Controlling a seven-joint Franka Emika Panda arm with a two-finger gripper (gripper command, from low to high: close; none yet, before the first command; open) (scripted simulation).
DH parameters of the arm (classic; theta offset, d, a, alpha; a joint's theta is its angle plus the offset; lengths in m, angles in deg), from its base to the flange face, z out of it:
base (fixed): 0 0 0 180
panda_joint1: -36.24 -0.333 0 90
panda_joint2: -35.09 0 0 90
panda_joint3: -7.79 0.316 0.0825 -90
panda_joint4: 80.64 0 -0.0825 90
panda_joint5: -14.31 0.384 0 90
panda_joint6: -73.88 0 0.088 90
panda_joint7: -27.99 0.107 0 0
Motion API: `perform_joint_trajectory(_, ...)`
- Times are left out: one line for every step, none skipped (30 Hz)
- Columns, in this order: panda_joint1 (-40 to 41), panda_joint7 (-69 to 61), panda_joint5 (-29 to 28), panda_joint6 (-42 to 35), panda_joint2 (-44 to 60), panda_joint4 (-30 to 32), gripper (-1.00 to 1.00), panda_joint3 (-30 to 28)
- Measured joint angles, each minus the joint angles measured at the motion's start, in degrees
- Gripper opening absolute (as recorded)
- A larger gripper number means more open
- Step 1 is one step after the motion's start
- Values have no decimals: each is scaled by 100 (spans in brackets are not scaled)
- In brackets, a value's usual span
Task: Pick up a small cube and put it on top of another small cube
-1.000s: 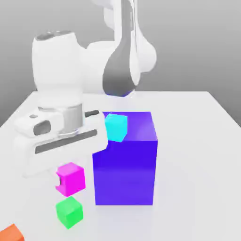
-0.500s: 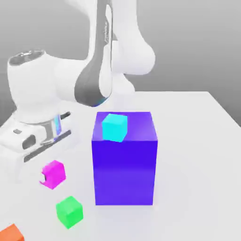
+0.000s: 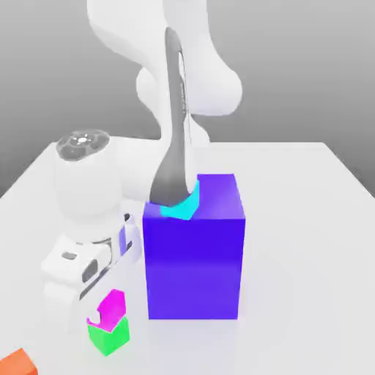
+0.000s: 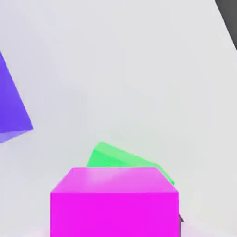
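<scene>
Whether the fingers [image 3: 94,318] are open or closed cannot be told. Toward the exterior view's lower left, the magenta cube [image 3: 111,310] is seen atop the green cube [image 3: 108,338], turned differently from it. It could be dragged off if brushed during withdrawal, or tipped if badly centred. Much of the green top is hidden; full seating cannot be confirmed.

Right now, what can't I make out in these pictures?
- Exterior view: part of the light blue cube, behind the robot's arm.
- Exterior view: the rest of the orange cube, cut off by the edge.
- Hand view: most of the green cube, behind the pink cube.
</scene>
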Motion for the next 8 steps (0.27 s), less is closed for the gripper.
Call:
perform_joint_trajectory(0,0,0,0,0,0,100,0)
perform_joint_trajectory(-1,0,0,0,0,0,100,0)
perform_joint_trajectory(-10,14,-19,39,41,-1,100,-12)
perform_joint_trajectory(1,-3,4,9,-1,0,100,1)
perform_joint_trajectory(18,-33,45,-55,-83,2,100,21)
perform_joint_trajectory(34,-66,92,-137,-182,4,100,42)
perform_joint_trajectory(50,-99,137,-226,-287,7,100,63)
perform_joint_trajectory(62,-129,176,-316,-394,12,100,79)
